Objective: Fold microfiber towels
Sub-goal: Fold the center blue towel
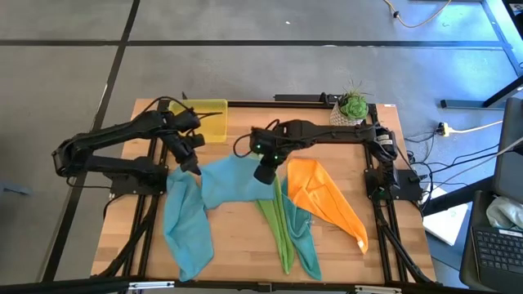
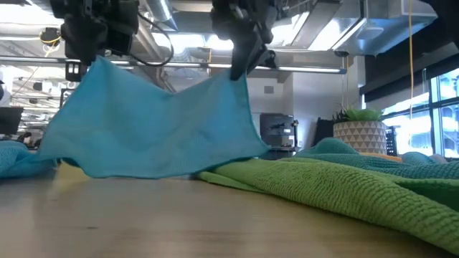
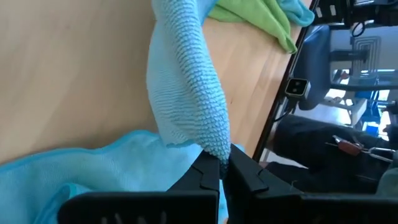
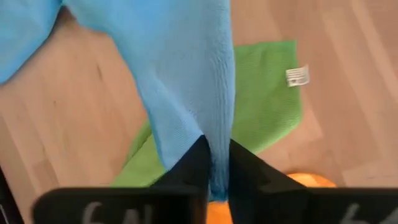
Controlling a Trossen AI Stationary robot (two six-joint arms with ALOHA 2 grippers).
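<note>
A light blue microfiber towel (image 1: 230,181) hangs between my two grippers, and its lower edge (image 2: 143,170) rests on the table. My left gripper (image 1: 194,166) is shut on its left corner, my right gripper (image 1: 265,174) on its right corner. A second light blue towel (image 1: 186,227) lies crumpled on the table at the left. Right of the held towel lie a lime green towel (image 1: 280,224), a teal towel (image 1: 306,241) and an orange towel (image 1: 325,196). My left gripper pinches the towel's upper left corner (image 3: 214,146) between its two fingers, coming slanting down from above. The cloth runs away from the fingers in a bunched strip, raised off the table. My right gripper has the towel's upper right corner (image 4: 211,140) between its two fingers (image 4: 245,171), pointing steeply down. The cloth hangs from it and sags toward the left gripper.
A yellow-green plastic tray (image 1: 208,119) stands at the far edge behind the left arm. A potted plant (image 1: 353,104) stands at the far right corner. Bare wood (image 1: 237,245) shows near the front edge between the towels.
</note>
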